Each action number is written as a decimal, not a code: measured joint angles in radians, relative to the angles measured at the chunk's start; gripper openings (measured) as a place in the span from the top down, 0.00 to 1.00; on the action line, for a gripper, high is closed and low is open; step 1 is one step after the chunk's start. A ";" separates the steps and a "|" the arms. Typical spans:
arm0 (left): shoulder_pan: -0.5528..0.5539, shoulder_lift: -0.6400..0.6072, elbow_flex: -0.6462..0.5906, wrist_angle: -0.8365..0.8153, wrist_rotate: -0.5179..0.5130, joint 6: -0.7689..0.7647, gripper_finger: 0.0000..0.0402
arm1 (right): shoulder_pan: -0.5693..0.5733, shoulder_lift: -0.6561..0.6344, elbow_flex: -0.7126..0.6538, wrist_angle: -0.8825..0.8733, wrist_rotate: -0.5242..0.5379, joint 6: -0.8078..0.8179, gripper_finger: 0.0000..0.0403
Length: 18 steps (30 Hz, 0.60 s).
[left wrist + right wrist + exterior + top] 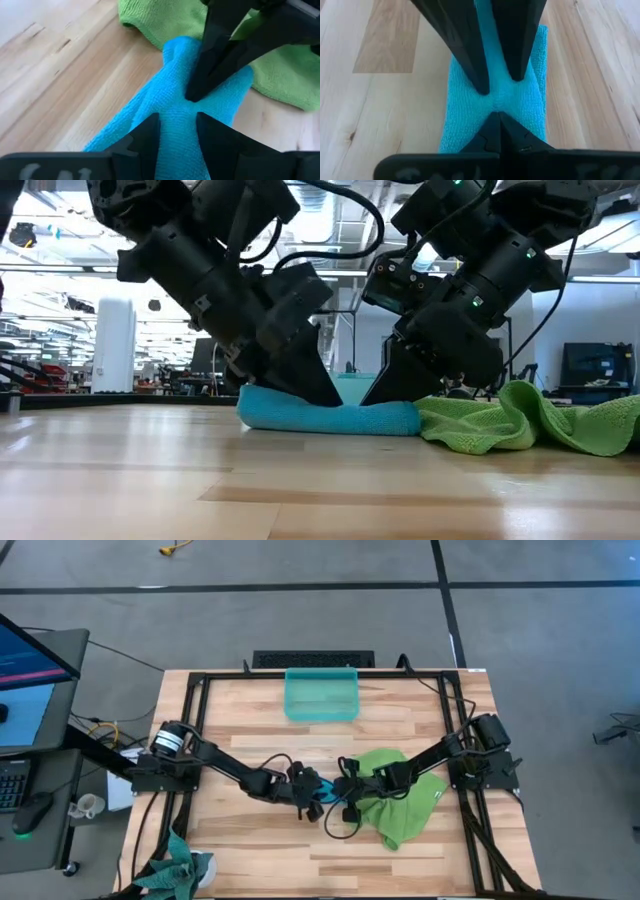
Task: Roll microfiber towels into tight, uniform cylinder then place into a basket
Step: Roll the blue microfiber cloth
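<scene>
So both your arms are down in the middle of the table [250, 860], meeting nose to nose over the blue towel [330, 416]. It's lying flat on the wood as a long folded strip, bunched in at the middle where the two grippers come together.

Your left gripper [177, 122] has its fingers parted and straddling the strip, with the blue cloth running up between them, so it's clamped around the towel rather than fully closed. Your right gripper [497, 116] is shut tight, tips together, pressed down right onto the pinched middle of the same towel. Whether it's actually got any cloth between the tips, I can't tell.

The green towel [400, 798] is crumpled in a loose heap just beside the blue one, on the right arm's side, touching its end. The basket [321, 695] sits well apart at the far edge of the table.
</scene>
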 joint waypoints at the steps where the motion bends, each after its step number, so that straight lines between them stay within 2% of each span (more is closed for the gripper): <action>1: -0.002 0.006 0.000 -0.001 -0.003 -0.009 0.69 | 0.000 0.000 0.000 0.000 0.000 0.000 0.97; 8: -0.003 0.007 0.002 -0.050 -0.004 -0.054 0.69 | -0.002 0.000 0.000 -0.002 -0.017 0.000 0.97; 18: -0.004 0.007 0.002 -0.098 0.060 -0.198 0.69 | -0.003 0.000 0.000 -0.004 -0.019 -0.009 0.95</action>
